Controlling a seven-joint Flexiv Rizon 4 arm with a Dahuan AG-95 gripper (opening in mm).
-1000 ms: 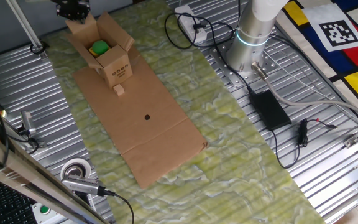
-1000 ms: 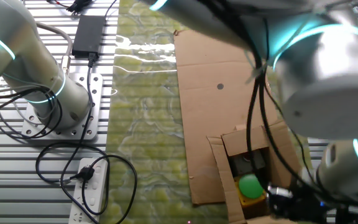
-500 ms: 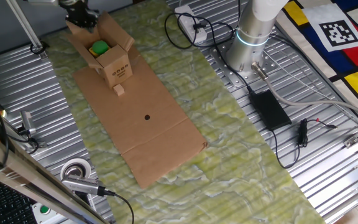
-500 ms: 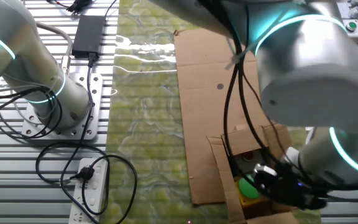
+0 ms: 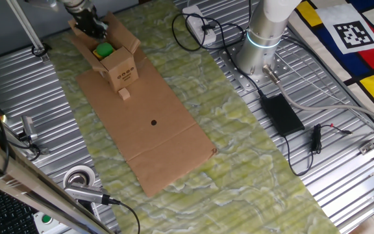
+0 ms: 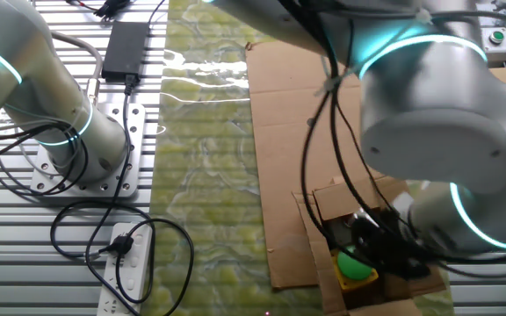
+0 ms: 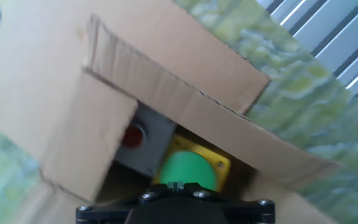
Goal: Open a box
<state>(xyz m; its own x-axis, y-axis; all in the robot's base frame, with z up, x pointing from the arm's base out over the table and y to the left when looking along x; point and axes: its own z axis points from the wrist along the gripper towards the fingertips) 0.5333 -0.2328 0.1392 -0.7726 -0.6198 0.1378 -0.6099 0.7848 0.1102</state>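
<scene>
1. The box (image 5: 113,57) stands at the far end of the large flat cardboard sheet (image 5: 149,136), which lies on a green marbled mat (image 5: 239,149) over the ribbed metal table (image 5: 343,195).
2. The top flaps are folded outward and the carton is open; dark printed marks show on the side facing the sheet in one fixed view.
3. Inside the box (image 7: 185,106) the hand view shows a green domed object (image 7: 189,171) on a yellow base, beside a grey part bearing a small red button (image 7: 133,136). The green top is also visible in both fixed views (image 5: 103,49) (image 6: 352,263).
4. A tiny cardboard block (image 5: 124,95) sits on the sheet, touching or just beside the foot of the box.
5. The gripper (image 5: 91,27) is at the far rim of the box, over the opening next to a raised flap. In the other fixed view the gripper (image 6: 378,246) sits low over the open top, partly masked by the arm's large joints.
6. Finger state: closed. The fingers are small and dark in the fixed views, and the hand view shows the black lower edge of the gripper.
7. A black power adapter (image 5: 281,114) and a white power strip (image 5: 197,23) lie near the arm base (image 5: 258,52). A tape roll (image 5: 80,179) lies at the near-left corner
</scene>
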